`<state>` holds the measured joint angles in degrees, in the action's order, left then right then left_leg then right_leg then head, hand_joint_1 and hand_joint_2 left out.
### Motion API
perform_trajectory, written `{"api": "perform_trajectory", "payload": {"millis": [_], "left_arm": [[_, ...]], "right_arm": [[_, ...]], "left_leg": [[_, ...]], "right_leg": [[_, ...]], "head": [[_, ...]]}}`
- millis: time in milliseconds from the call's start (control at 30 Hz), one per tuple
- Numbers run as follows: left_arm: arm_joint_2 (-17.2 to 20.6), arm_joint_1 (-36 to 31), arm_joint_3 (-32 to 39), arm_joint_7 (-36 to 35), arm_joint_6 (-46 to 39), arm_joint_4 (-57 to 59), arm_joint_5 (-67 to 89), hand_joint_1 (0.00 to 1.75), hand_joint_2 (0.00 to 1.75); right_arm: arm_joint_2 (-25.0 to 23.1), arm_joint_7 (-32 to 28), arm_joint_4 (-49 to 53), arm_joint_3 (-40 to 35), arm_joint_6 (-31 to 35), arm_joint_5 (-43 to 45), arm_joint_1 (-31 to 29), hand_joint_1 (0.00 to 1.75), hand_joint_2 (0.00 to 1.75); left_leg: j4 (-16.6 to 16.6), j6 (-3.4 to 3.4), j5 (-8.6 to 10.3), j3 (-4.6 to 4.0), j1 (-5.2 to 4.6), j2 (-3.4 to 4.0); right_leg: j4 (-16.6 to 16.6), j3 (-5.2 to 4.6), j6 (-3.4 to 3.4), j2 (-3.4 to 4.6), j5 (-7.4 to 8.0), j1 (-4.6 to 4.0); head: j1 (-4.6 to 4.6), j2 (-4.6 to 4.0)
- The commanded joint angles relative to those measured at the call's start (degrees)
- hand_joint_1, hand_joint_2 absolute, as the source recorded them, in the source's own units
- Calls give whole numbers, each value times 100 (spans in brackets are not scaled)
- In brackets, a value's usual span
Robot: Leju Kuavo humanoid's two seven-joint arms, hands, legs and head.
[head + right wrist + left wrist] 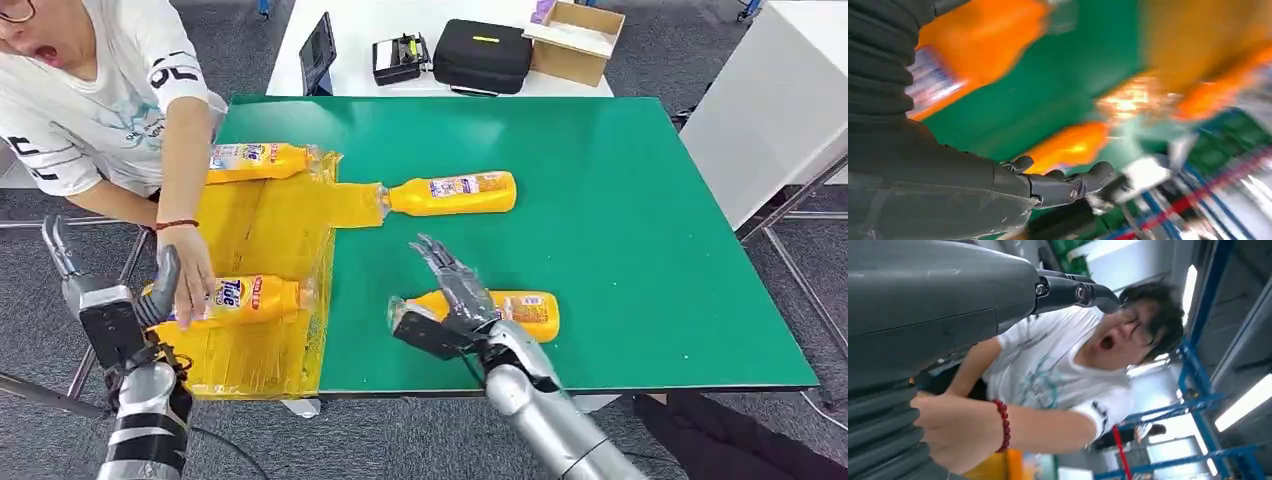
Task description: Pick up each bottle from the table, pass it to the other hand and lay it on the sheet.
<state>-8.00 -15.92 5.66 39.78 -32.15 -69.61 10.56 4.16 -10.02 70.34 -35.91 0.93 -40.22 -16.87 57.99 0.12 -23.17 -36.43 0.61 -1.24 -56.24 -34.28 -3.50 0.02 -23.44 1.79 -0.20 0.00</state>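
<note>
The right hand reaches over the front part of the green bench, its fingers stretched out and apart, holding nothing. It hovers over the near bottle, an orange detergent bottle lying on its side on the bare green surface; the hand does not touch it. The right wrist view is blurred by motion and shows orange shapes on green.

The left hand is raised off the bench's front left corner, fingers spread, empty. Just beside it a person's hand, with a red bead bracelet at the wrist, rests on the Tide bottle.

There are four orange bottles in all, each lying on its side. Two lie on the yellow sheet, which covers the bench's left part: the Tide bottle at the front and the far bottle at the back left. The middle bottle lies on the green with its clear cap end at the sheet's edge.

The person, in a white printed T-shirt, leans in from the left, the arm crossing the sheet.

Behind the bench stands a white table carrying one tablet, one small black device, one black case and one open cardboard box.
</note>
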Motion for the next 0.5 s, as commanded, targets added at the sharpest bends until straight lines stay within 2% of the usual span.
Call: {"api": "perform_trajectory", "payload": {"millis": [33, 367, 500], "left_arm": [[-354, 169, 88, 22, 382, 481, 176, 0, 175], [-334, 133, 104, -6, 480, 557, 222, 0, 175], [-350, 28, 38, -74, 618, 955, 384, 0, 175]], "right_arm": [[1319, 293, -415, -102, -557, 234, -497, 0, 175], [1281, 387, -482, -238, -596, 157, -559, 0, 175], [1327, 268, -633, -365, -827, 464, -481, 0, 175]], "left_leg": [[-2, 5, -8, 19, -4, 6], [0, 3, -12, 22, 3, 17], [-3, 5, -10, 21, 3, 18]], "right_leg": [[5, 21, 11, -4, -6, -1], [2, 18, 18, 3, -7, -11], [5, 18, 13, 6, -4, -9]], "head": [[-4, 0], [-2, 0], [-2, 0]]}}
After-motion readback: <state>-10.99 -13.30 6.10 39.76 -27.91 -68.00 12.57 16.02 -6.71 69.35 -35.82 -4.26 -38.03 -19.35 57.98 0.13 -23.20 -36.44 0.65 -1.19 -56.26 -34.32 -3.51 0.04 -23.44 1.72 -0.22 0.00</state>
